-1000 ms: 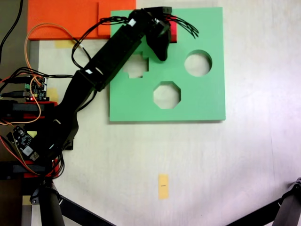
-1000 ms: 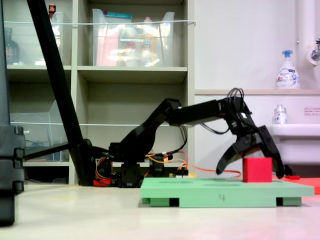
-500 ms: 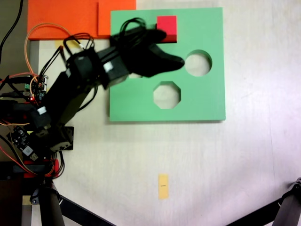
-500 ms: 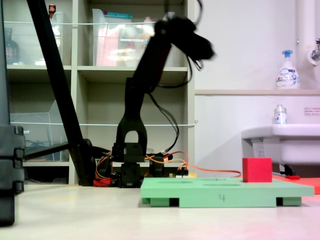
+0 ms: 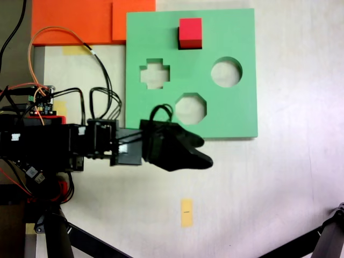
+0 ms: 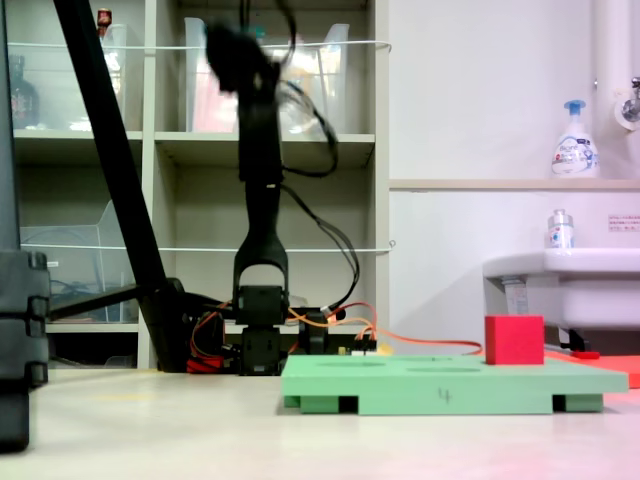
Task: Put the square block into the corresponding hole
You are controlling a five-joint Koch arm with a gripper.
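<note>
In the first exterior view, going from its left: my arm's base (image 5: 32, 148) sits at the table edge among orange and black wires (image 5: 37, 48). From it the arm (image 5: 102, 142) runs straight toward the first exterior view's right, seen nearly end-on from above. Its claw (image 5: 196, 152) lies dark over the lower edge of the green board (image 5: 236, 113); its two tips sit close together, but I cannot tell whether they are parted.

In the second exterior view the arm (image 6: 262, 200) stands almost upright above its base, with the claw (image 6: 228, 42) blurred at the top, high above the table and well apart from the board (image 6: 440, 385).

The board carries a cross-shaped cutout (image 5: 155, 73), an octagonal cutout (image 5: 190, 108) and a round cutout (image 5: 226, 72). The red block (image 5: 190, 32) rests on the board near its far edge, apart from the claw; in the second exterior view it (image 6: 514, 340) stands proud of the board's top surface. The square hole itself cannot be seen. Orange foam sheets (image 5: 80, 20) lie beside the board's upper left corner.
</note>
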